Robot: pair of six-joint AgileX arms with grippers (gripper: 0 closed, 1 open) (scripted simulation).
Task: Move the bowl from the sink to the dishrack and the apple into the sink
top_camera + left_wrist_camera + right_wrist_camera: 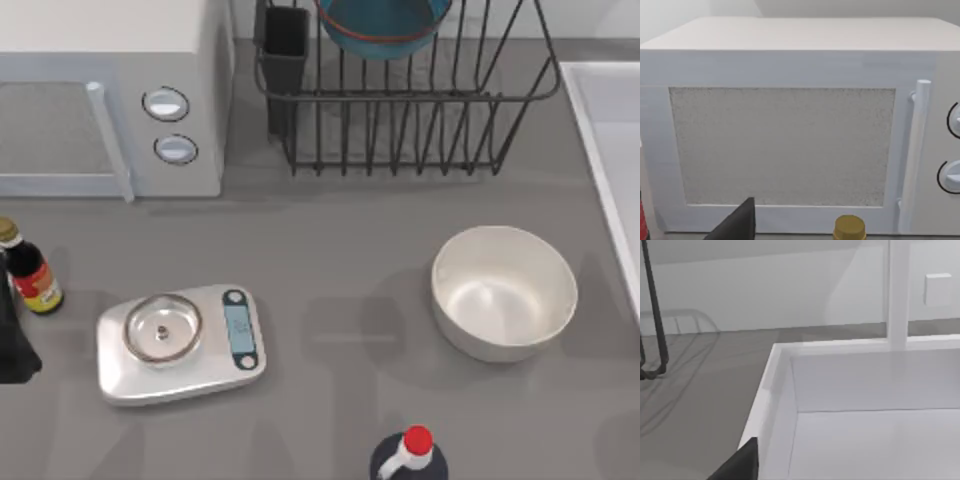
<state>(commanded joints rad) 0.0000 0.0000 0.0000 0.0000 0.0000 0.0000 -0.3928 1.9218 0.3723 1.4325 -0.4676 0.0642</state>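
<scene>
Table: grey counter (pixel 360 330).
Bowl: teal bowl (pixel 382 25) sits in dishrack (pixel 400 100).
Sink: sink (pixel 610 130) at right edge.
Grippers: finger spread cannot be told.

Teal bowl (pixel 382 25) with orange-red rim in black dishrack (pixel 400 100); off-white bowl (pixel 504 291); pale white sink (pixel 610 130); white microwave (pixel 110 95) with speckled grey door; silver scale (pixel 180 342); red-capped dark bottle (pixel 410 455); grey table (pixel 340 260).

A round teal-blue bowl (pixel 383 25) sits in the black wire dishrack (pixel 410 110) at the worktop's (pixel 340 250) back. A white microwave (pixel 110 95) stands to its left, the pale rectangular sink (pixel 610 120) right. In front: a silver kitchen scale (pixel 180 342) left, an off-white bowl (pixel 503 290) right.
</scene>
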